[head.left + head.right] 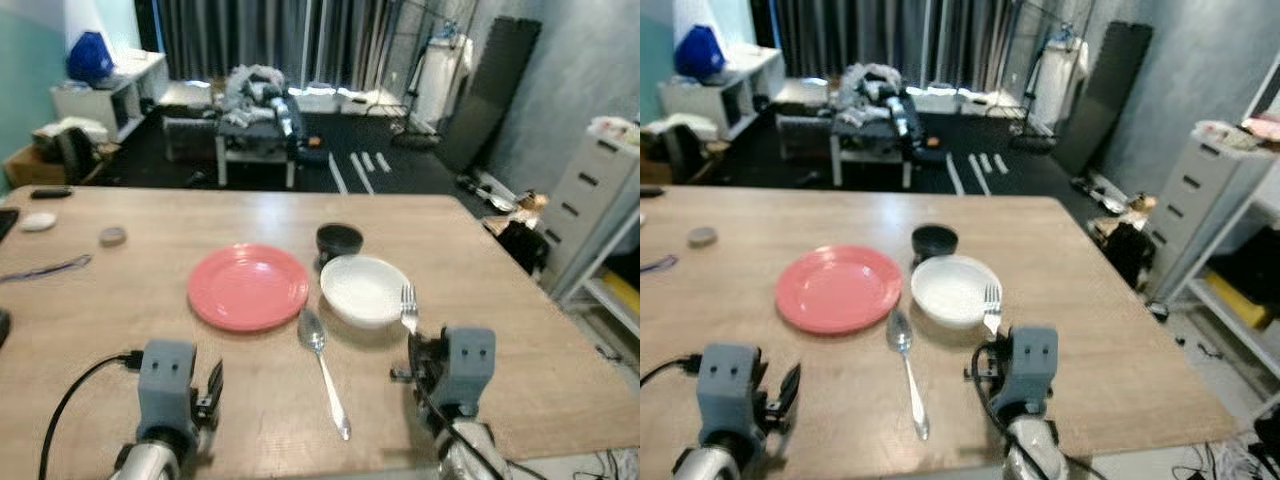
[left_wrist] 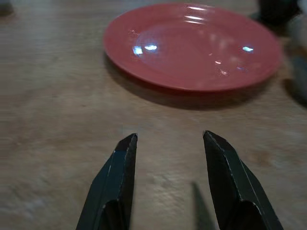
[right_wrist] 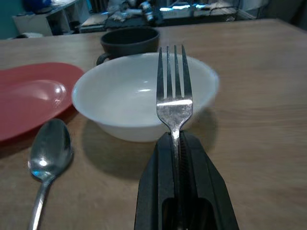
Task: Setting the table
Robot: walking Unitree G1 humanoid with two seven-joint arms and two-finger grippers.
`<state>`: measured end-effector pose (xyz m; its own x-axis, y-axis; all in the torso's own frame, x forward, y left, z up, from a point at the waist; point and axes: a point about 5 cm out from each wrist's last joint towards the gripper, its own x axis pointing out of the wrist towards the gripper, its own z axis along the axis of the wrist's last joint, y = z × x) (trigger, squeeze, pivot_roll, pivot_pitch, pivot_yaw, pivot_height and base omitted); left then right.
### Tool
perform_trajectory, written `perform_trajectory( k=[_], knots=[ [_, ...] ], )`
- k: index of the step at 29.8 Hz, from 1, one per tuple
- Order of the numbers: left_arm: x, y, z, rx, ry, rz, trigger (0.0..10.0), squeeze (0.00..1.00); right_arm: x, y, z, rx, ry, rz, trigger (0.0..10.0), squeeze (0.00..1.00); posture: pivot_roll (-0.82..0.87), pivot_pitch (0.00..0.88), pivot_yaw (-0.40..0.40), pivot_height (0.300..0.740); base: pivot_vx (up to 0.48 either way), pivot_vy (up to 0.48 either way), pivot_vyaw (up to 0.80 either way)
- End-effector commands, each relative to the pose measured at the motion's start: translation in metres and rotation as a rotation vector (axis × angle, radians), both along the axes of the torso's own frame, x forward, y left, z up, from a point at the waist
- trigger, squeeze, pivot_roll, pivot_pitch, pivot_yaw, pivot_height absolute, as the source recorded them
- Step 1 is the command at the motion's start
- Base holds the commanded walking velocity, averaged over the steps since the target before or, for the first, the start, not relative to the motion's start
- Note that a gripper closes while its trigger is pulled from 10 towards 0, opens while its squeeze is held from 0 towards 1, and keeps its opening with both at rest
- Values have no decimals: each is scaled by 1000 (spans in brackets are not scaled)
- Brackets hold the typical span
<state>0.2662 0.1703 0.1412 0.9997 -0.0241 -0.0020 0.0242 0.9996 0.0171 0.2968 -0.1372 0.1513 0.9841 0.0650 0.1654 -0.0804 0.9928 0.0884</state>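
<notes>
A big wooden table point(image 1: 520, 330) is sitting in a room with dark curtains and a messy floor behind it. On the table a pink plate point(image 1: 248, 286) is lying flat, a white bowl point(image 1: 364, 290) is sitting just beside it, and a dark cup point(image 1: 340, 239) is standing right behind the bowl. A spoon point(image 1: 323, 368) is lying between the plate and the bowl, nearer the robot.

The right gripper point(image 3: 175, 143) is pinching a fork point(image 3: 173, 91) by its handle, with the prongs pointing at the bowl. The fork is hanging very near the bowl's rim, so I think it could bump the bowl and push it into the cup if the arm is going forward. The grip is thin too, so the fork might be twisting or slipping as it is being set down.

The left gripper point(image 2: 168, 143) is holding nothing. Its fingers are spread apart, low over bare table, near the plate.
</notes>
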Motion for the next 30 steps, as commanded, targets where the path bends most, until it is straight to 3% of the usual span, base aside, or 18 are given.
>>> perform_trajectory(
  k=[1,10,18,23,25,27,30],
  knots=[
    [-4,0,-5,-11,22,-1,10000,0,-2,-2,-3,-4,8,-1,10000,0,69,103,48,740,0,0,0],
    [-6,0,-6,-9,28,-9,10000,0,-5,-8,-2,-44,6,28,10000,0,67,109,52,740,0,0,0],
    [-7,0,-7,-5,36,-16,10000,0,-7,-16,0,-161,24,91,10000,0,62,119,47,740,0,0,0],
    [-9,-1,-8,-5,42,-18,10000,0,-4,-11,3,-193,100,192,10000,0,66,127,37,740,0,0,0],
    [-11,-1,-9,-6,45,-15,10000,0,-4,-8,-5,-206,201,259,10000,0,70,134,29,740,0,0,0],
    [-13,-1,-10,-6,48,-9,10000,0,-6,-6,-13,-155,281,275,10000,0,71,136,25,740,0,0,0],
    [-14,-1,-10,-6,49,-7,10000,0,-5,-2,-18,-84,317,269,10000,0,76,140,22,740,0,0,0]
  ],
)
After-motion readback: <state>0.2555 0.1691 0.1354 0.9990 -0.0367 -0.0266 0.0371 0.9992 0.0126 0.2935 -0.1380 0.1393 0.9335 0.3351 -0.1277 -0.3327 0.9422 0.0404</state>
